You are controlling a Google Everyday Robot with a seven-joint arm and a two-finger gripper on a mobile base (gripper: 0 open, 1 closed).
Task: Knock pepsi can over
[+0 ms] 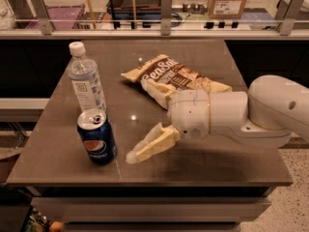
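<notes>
The gripper [134, 156] is low over the front of the table [58, 164], pointing left. It is wide open. The pepsi can [97, 137] stands upright just left of it, near but apart. A bottle [87, 80] stands behind the can, farther left and back from the gripper. A chip bag [169, 77] lies behind the gripper, partly hidden by the arm [217, 115].
</notes>
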